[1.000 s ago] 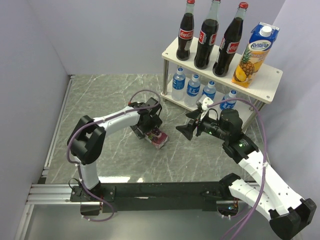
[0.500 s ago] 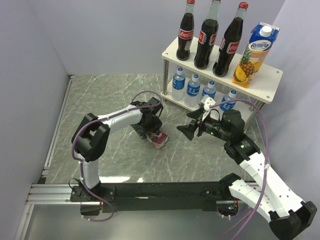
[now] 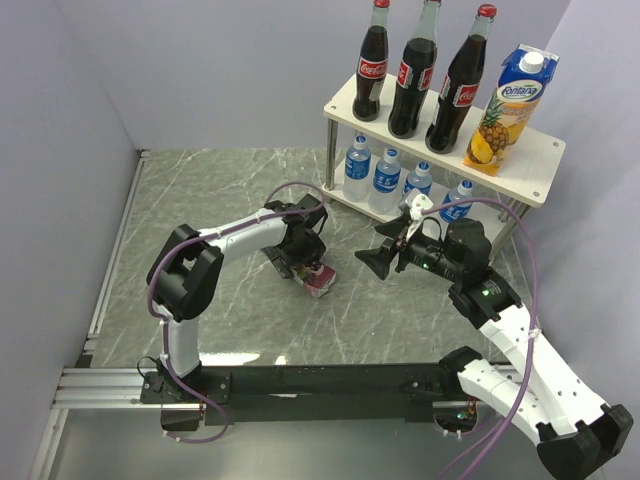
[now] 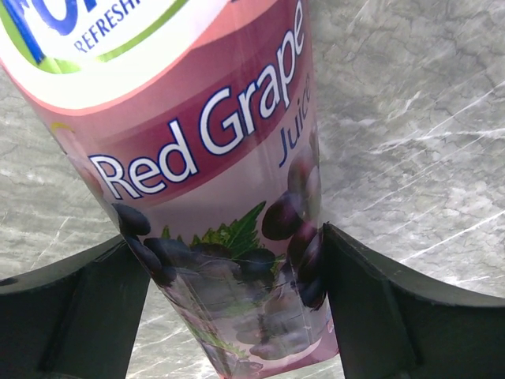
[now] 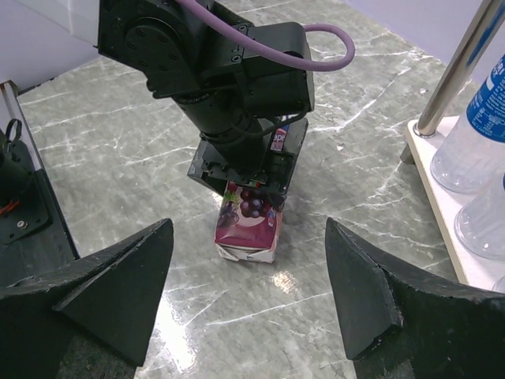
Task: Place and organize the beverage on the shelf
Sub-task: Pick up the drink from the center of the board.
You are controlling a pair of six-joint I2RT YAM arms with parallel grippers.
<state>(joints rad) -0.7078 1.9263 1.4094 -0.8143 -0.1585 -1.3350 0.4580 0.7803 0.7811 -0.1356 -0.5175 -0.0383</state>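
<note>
Grey marble table, pale walls around it. My left gripper is clamped on the red grape juice carton, down on the marble. My right gripper hangs wide open and empty just beside it. Beyond, the shelf carries water bottles below, cola bottles and a pineapple carton on top.

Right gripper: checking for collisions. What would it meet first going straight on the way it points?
The right gripper would probably meet the left arm's black wrist first: in the wrist view it sits just above the grape juice carton, held by the left gripper. Nothing seems to stand between, though depth is unclear.
</note>
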